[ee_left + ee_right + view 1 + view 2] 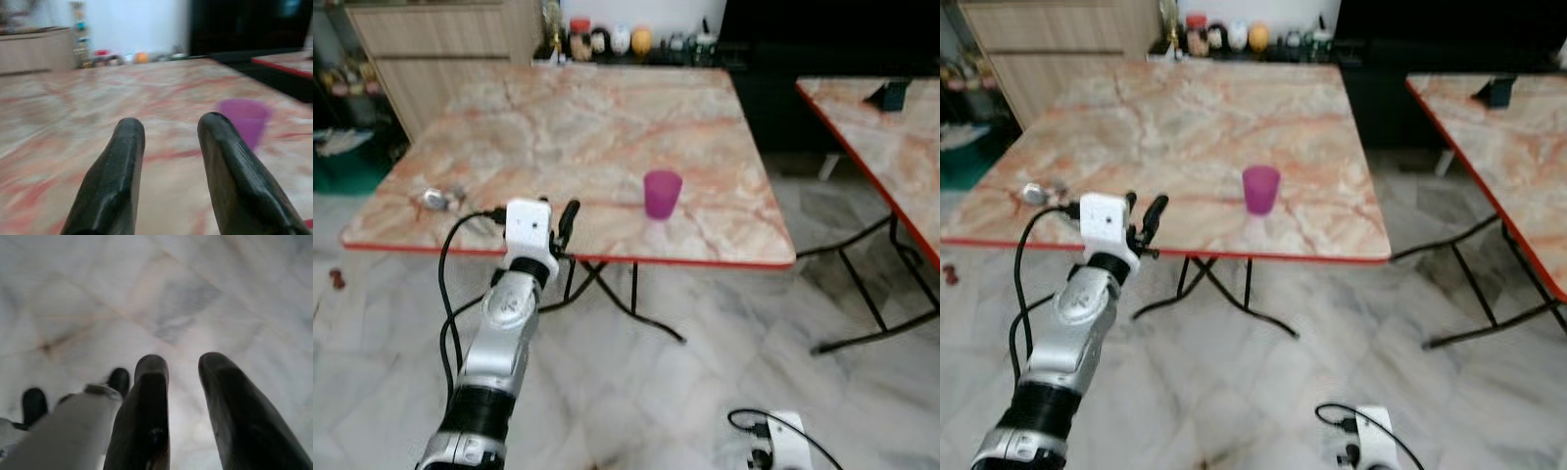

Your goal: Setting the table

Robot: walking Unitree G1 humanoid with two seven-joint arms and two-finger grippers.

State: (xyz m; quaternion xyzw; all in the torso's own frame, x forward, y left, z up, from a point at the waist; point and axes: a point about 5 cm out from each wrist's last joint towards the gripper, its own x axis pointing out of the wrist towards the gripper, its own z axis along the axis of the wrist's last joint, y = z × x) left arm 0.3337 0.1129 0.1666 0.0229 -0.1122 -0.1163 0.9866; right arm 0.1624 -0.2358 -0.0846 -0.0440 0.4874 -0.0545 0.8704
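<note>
The purple cup [662, 193] stands upright on the marble tabletop [578, 127], near its front edge. The left gripper [168, 129] hangs at that same edge, well to one side of the cup, fingers parted and holding nothing. The right gripper [183, 369] hangs low over the floor [161, 298], fingers a little apart, empty.

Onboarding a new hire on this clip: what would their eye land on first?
The purple cup stands alone near the front edge of the marble-patterned table, the one bright thing on it. The left end effector is raised at that front edge, left of the cup, fingers open and empty. A small silvery object, too blurred to name, lies near the table's front left corner.
</note>
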